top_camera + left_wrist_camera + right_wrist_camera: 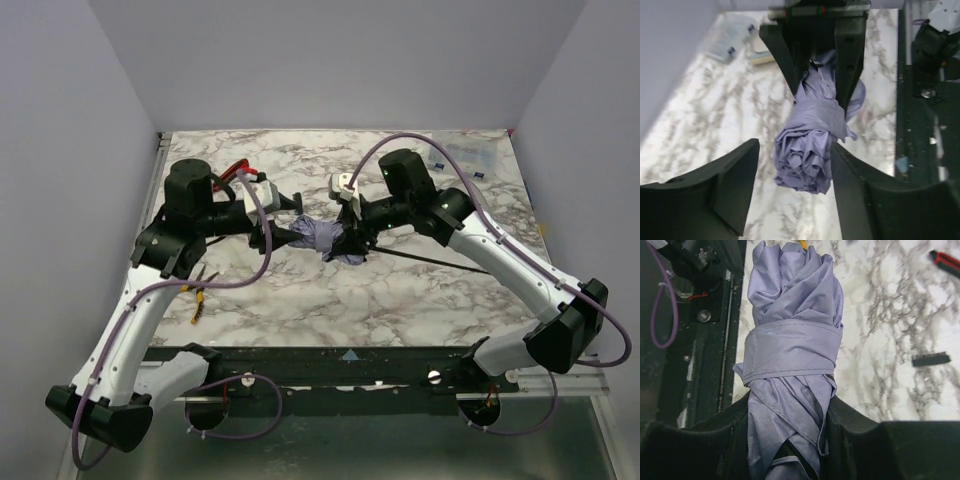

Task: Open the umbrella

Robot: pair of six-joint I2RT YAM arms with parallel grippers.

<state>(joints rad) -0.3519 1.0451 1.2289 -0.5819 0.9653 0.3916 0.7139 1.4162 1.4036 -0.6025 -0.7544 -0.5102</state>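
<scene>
The umbrella (325,238) is a collapsed lavender roll held off the marble table (400,300) between my two grippers, with its strap (790,347) still wrapped round it. My right gripper (787,410) is shut on one end, both fingers pressed into the fabric; the left wrist view shows it (822,85) clasping the roll from the far side. My left gripper (795,150) stands open around the other end of the umbrella (807,155). The fabric brushes one finger (860,195), and a gap separates it from the other finger (735,185).
A red-handled cutter (235,170) lies at the back left behind the left arm. Yellow-handled pliers (200,295) rest at the table's left side. Clear packets (480,155) sit at the back right. A small black piece (931,359) lies on the marble.
</scene>
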